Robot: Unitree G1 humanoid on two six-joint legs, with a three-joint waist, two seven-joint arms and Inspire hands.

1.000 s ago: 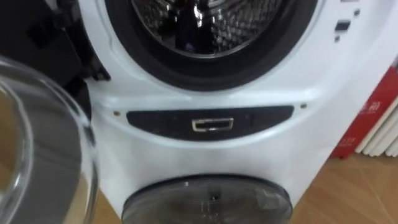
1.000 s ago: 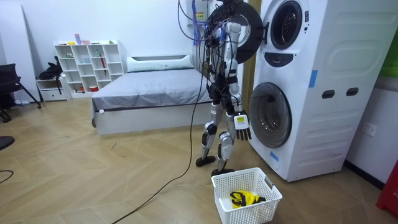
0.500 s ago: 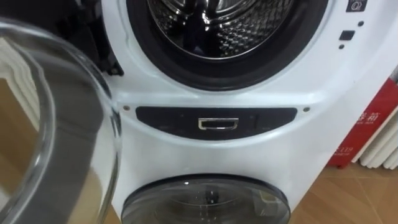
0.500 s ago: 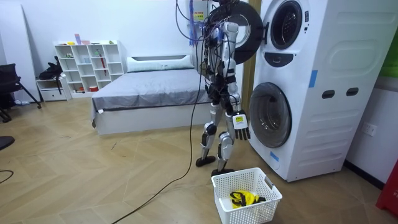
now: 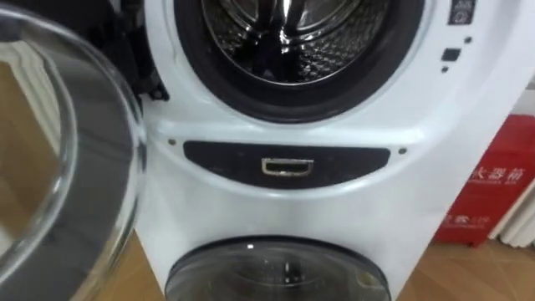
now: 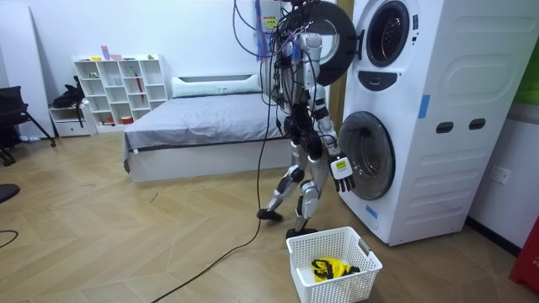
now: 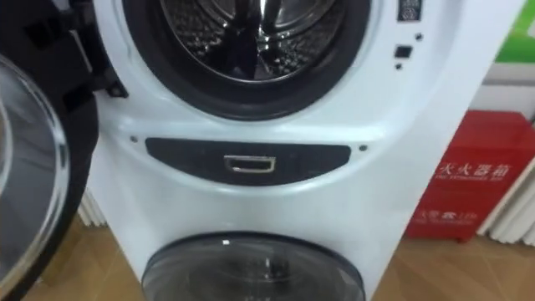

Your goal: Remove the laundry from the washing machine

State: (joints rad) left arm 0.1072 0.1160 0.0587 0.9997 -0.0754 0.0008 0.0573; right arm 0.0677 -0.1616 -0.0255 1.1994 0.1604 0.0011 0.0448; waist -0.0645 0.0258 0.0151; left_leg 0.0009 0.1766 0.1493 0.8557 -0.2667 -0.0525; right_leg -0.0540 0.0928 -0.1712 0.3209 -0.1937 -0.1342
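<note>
Room view shows a basket (image 6: 355,284) before the washing machine (image 6: 421,126).

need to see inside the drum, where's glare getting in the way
Left eye view: bright streaks of glare on the steel drum; the open door glass at left carries pale reflections. Right eye view: same drum glare, a small glint on the lower door.

— What stood on the wooden floor (image 6: 126,244)?
— The stacked washing machine (image 6: 438,168), a white basket (image 6: 324,289) just before it with something yellow (image 6: 328,268) inside, a bed (image 6: 202,126) and a white shelf (image 6: 118,88) farther back.
</note>
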